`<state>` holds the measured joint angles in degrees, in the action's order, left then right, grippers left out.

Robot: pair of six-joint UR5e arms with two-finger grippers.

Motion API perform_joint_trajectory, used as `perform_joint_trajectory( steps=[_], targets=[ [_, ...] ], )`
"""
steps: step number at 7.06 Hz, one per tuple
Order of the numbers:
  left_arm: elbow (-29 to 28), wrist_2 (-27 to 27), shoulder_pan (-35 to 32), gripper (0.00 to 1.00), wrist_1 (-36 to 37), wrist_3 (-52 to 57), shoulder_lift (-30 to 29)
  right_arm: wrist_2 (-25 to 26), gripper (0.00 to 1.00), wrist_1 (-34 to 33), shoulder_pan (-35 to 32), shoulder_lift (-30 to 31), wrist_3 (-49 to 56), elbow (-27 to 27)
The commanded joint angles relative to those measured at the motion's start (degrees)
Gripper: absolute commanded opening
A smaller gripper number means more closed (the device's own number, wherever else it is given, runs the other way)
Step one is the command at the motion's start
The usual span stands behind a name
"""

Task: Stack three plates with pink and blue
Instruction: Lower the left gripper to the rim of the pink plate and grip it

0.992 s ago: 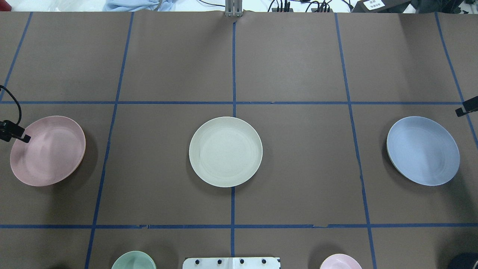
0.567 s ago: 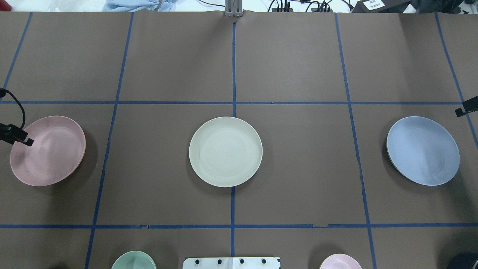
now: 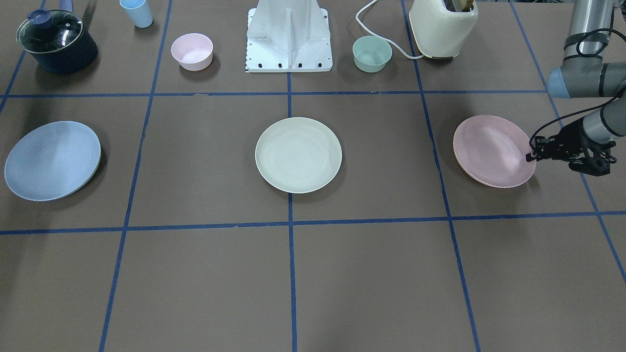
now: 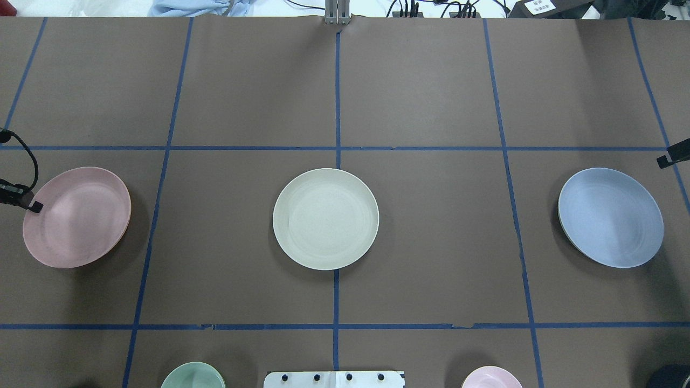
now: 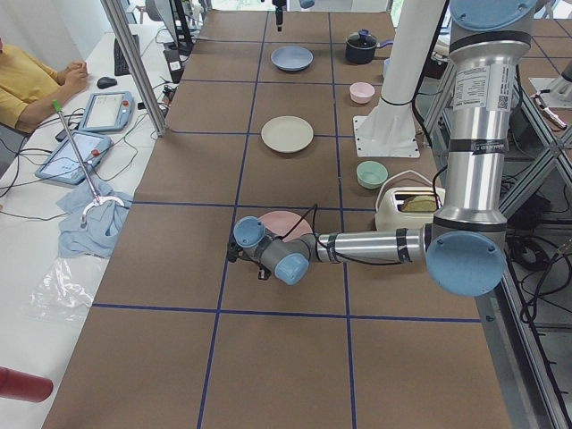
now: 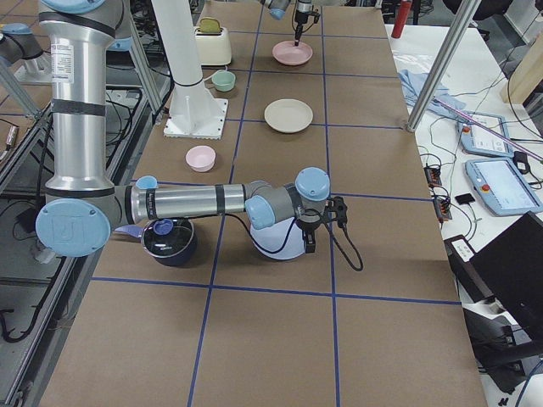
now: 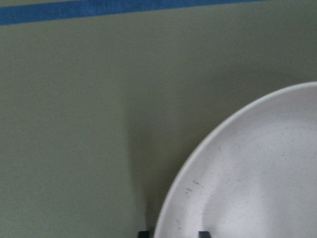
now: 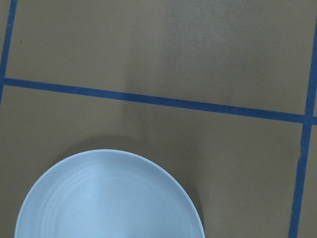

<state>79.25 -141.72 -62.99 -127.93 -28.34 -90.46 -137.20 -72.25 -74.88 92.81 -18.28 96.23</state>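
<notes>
The pale pink plate [image 4: 81, 218] lies at the table's left, the cream-white plate [image 4: 325, 218] in the middle and the light blue plate [image 4: 610, 217] at the right, all apart. My left gripper [image 4: 35, 207] is at the pink plate's outer rim. In the left wrist view the two fingertips [image 7: 143, 233] sit close together, one on each side of that rim [image 7: 247, 173], still closing on it. My right gripper [image 4: 662, 160] shows only as a black tip just beyond the blue plate's far right side. Its wrist view shows the blue plate [image 8: 109, 198] but no fingers.
Along the robot's side stand a dark lidded pot [image 3: 56, 41], a light blue cup [image 3: 136, 12], a small pink bowl [image 3: 191, 51], the white base plate [image 3: 288, 36], a small green bowl [image 3: 372, 53] and a cream toaster [image 3: 442, 27].
The pink plate has shifted slightly toward the table's middle. My left gripper's tip has dropped to the plate's outer rim. The right gripper, the cream plate and the blue plate have not moved.
</notes>
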Motion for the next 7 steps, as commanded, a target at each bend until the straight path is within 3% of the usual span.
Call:
perform_joint_trajectory(
  steps=[1,3,7],
  targets=[
    [3.5,-3.7,0.0,0.00,1.1,-3.2,-0.3,0.0,1.00,0.0,0.0,0.0,0.0,-0.1],
    [7.6,-5.2,0.2,0.00,1.1,-13.1,-4.8,-0.1,1.00,0.0,0.5,0.0,-0.1,0.0],
    [16.4,-4.4,12.4,0.00,0.8,-32.4,-14.4,0.5,1.00,2.0,2.6,-0.1,0.1,-0.3]
  ],
)
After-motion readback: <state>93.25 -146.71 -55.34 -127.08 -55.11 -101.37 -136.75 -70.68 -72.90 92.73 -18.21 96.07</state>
